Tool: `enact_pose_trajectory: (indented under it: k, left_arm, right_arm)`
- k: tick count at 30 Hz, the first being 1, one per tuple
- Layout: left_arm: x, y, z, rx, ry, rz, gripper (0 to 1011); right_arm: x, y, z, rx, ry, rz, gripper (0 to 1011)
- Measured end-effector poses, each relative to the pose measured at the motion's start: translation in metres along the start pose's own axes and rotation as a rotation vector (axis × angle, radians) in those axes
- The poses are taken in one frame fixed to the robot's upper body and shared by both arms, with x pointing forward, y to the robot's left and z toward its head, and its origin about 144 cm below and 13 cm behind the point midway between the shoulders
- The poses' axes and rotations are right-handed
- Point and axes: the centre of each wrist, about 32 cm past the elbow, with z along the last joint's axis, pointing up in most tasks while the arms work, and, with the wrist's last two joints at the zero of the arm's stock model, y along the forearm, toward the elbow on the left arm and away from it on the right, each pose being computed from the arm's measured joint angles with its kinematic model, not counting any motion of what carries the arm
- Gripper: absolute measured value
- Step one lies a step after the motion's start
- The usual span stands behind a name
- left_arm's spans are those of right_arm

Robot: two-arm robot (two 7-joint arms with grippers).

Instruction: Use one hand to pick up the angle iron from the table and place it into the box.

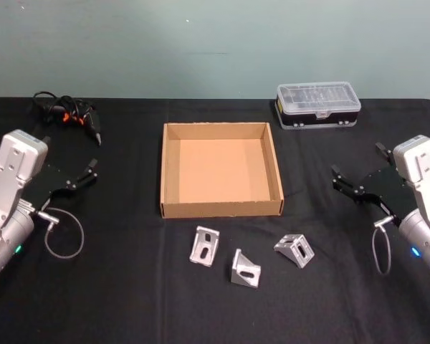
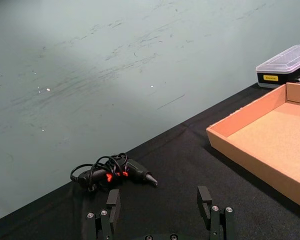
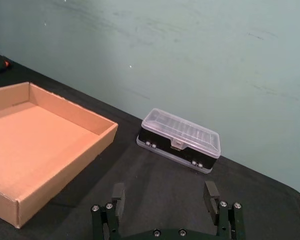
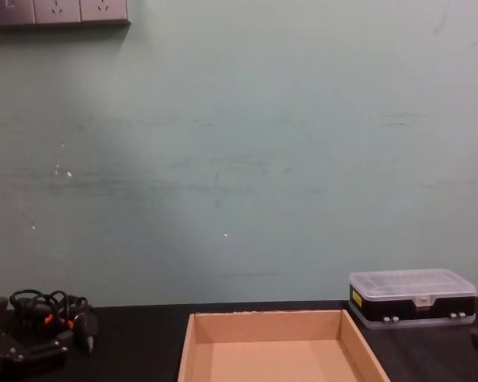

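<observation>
Fingers [image 2: 113,200] apart and empty on left gripper [image 1: 86,174] and right gripper [image 1: 358,170], poised at opposite sides of the surface [image 1: 129,287]. Three angle irons [image 1: 245,269] loose just before the empty box [image 1: 222,208]. Best pinched by one upright flange, lifted clear of the low near wall.

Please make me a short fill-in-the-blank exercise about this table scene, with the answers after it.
The cardboard box is ____.
____ angle irons lie on the table before the box.
The left gripper and the right gripper both hold their fingers ____.
The plastic organiser case stands toward the robot's ____ side.
Answers: empty; three; open; right.
</observation>
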Motion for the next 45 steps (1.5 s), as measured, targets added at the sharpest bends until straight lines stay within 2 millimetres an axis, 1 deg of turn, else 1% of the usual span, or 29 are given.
enact_pose_trajectory:
  k: [7,12,23,29,37,45]
  left_arm:
    - [0.0,0.0,0.0,0.0,0.0,0.0,1011]
    - [0.0,0.0,0.0,0.0,0.0,0.0,1011]
    - [0.0,0.0,0.0,0.0,0.0,0.0,1011]
    - [0.0,0.0,0.0,0.0,0.0,0.0,1011]
    - [0.0,0.0,0.0,0.0,0.0,0.0,1011]
    - [0.0,0.0,0.0,0.0,0.0,0.0,1011]
  right_arm:
    - [-0.002,-0.01,0.013,0.019,0.032,0.023,1004]
    - [-0.007,-0.029,0.03,0.021,0.051,0.071,1004]
    - [-0.023,-0.072,0.062,-0.075,0.126,0.222,1004]
    - [-0.032,-0.085,0.072,-0.172,0.17,0.281,1004]
    - [-0.037,-0.083,0.07,-0.284,0.219,0.321,1004]
    - [-0.039,-0.068,0.067,-0.345,0.213,0.332,1004]
